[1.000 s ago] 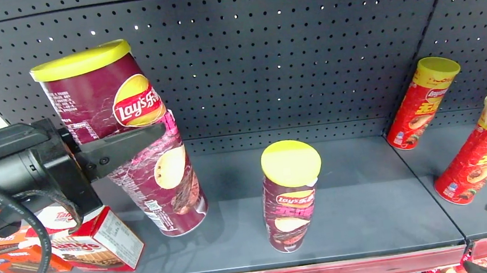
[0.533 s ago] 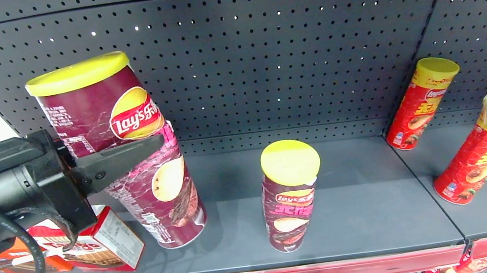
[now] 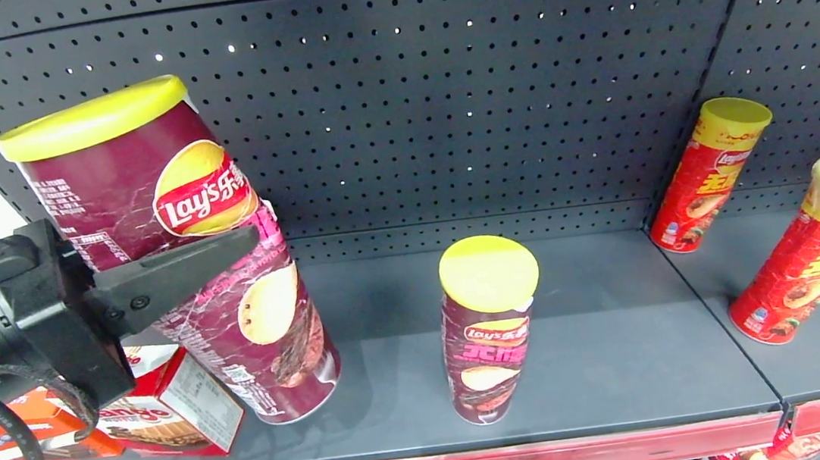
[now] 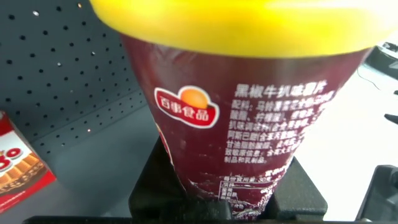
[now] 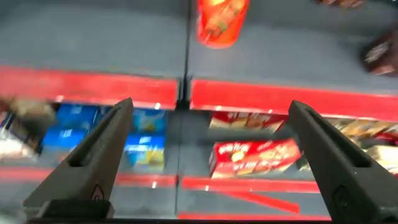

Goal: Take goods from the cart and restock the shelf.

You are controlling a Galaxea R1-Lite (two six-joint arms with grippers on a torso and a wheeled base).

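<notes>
My left gripper [image 3: 224, 242] is shut on a maroon chip can [image 3: 149, 212] with a yellow lid, held tilted over the left part of the shelf [image 3: 620, 345]. Its lower end is close above the shelf board. In the left wrist view the same maroon can [image 4: 249, 106] rises from between the jaws of my left gripper [image 4: 227, 190]. A second maroon can [image 3: 491, 328] stands upright mid-shelf. My right gripper [image 5: 209, 106] is open with nothing between its fingers, in front of the shelf's red front edge [image 5: 298, 99].
A red box [image 3: 177, 407] and an orange box [image 3: 5, 440] lie at the shelf's left, under my left arm. Two red cans [image 3: 712, 171] [image 3: 813, 260] stand on the neighbouring bay at the right. Blue packs [image 5: 143, 143] and red packs [image 5: 255, 155] fill the lower shelf.
My left arm has shifted left with the maroon can, which leans more. The right gripper's tip, seen at the lower right a second ago, has left the head view.
</notes>
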